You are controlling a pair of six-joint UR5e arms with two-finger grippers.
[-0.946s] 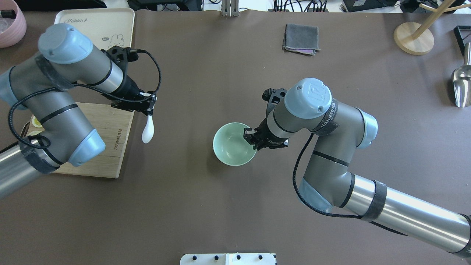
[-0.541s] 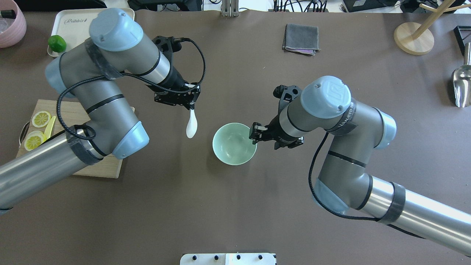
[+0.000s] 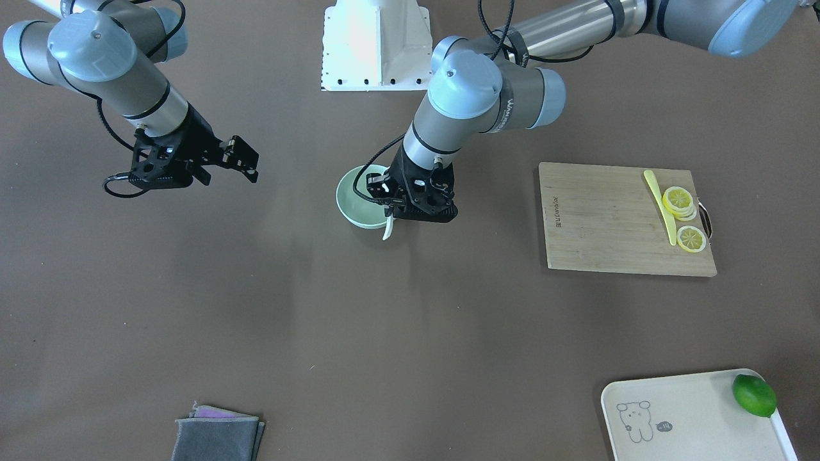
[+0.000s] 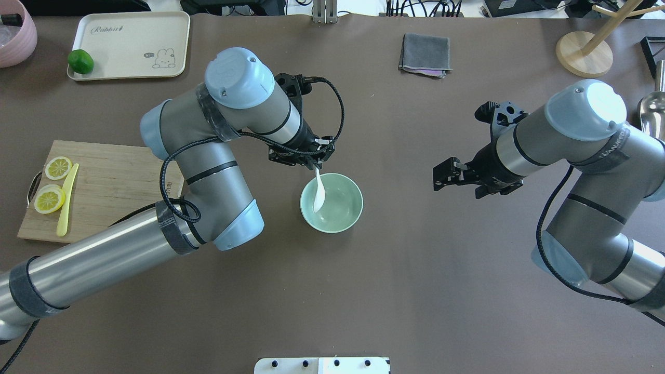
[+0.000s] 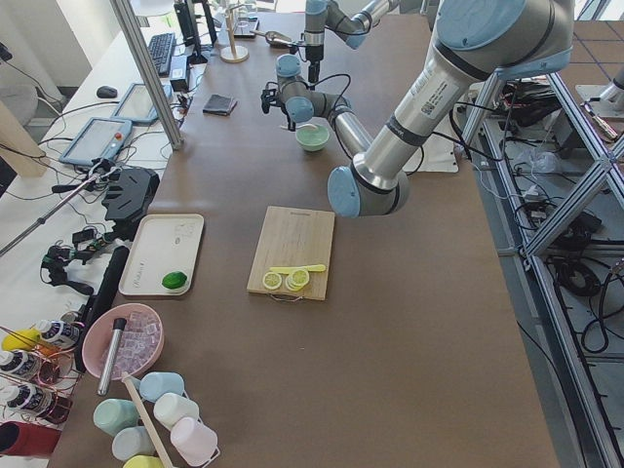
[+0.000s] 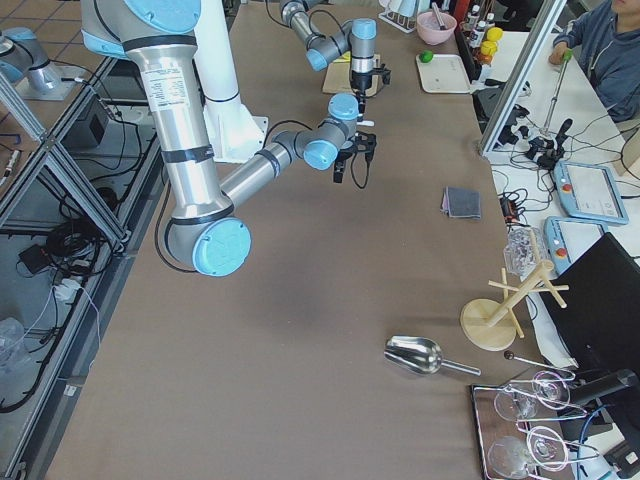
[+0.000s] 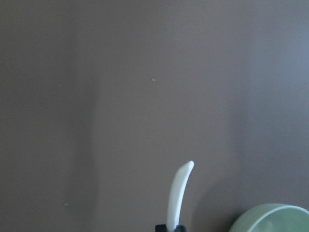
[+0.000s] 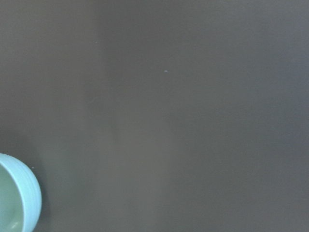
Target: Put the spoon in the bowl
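Nearest, in the middle of the brown surface (image 4: 332,301), the green bowl (image 4: 344,220). Just over its left part, seen from above, the white spoon (image 4: 318,193), hanging with the scoop down. Pinched partway along the handle by the left fingers (image 4: 315,164), clenched tight on it. Cannot tell how low the scoop hangs, nor whether touching the bowl. Off to the right, well apart from the bowl, the right fingers (image 4: 442,179), spread wide and grasping nothing. Out to the left, a wooden board (image 4: 119,192) with lemon slices (image 4: 49,199) and a thin yellow knife (image 4: 67,205) lying on it. Farthest back, a pale tray (image 4: 124,57) with a green lime (image 4: 80,61) at its edge, and a folded grey cloth (image 4: 425,54).
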